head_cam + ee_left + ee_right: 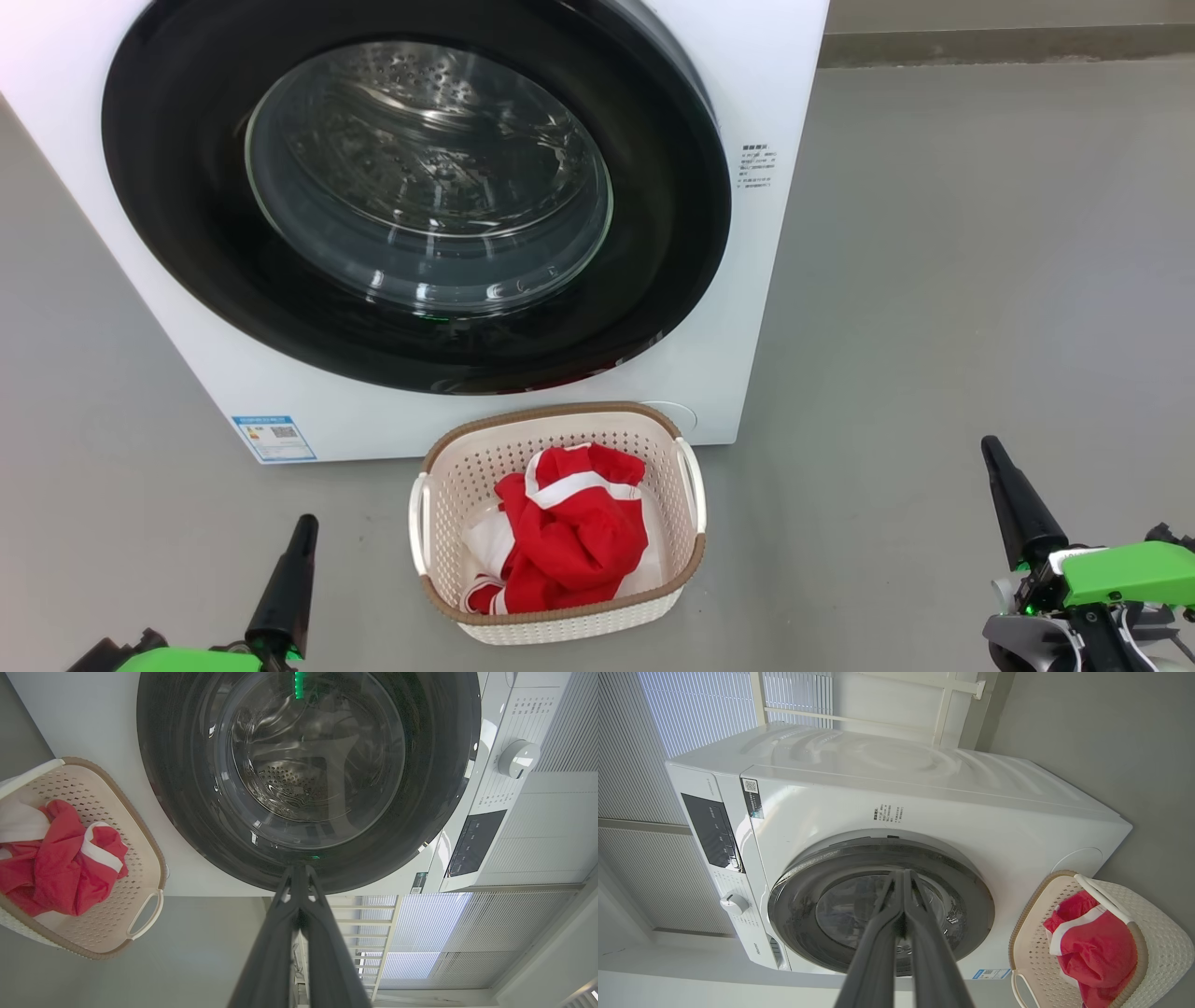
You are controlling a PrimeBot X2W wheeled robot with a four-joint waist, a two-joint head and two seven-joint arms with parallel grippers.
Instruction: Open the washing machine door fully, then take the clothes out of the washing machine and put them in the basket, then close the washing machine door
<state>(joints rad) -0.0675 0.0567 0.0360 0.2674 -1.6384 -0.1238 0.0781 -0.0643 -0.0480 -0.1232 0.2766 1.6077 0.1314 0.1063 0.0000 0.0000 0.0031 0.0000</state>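
The left gripper (304, 525) was pinched fully shut, its two dark fingers pressed together to a single point, holding nothing and touching nothing. It hovered above the grey floor (980, 280) at the lower left of the head view, near the left side of the basket (551, 411). The right gripper (990, 450) was likewise closed and empty, its fingers meeting at the tip, well apart from the basket at the far right. In each wrist view the closed fingers pointed towards the washing machine door (177, 243) without reaching it. The basket stood on the floor just in front of the washing machine (775, 84), below the door's lower edge. The clothes (574, 541) lay inside it as a red bundle with white stripes, sitting lower than the brown rim. The door, glossy black around its clear glass window, sat closed against the white front, and the steel drum showed through the glass. A small blue label (274, 439) was stuck at the front's lower left corner, and a round dial (517, 759) sat on the control panel
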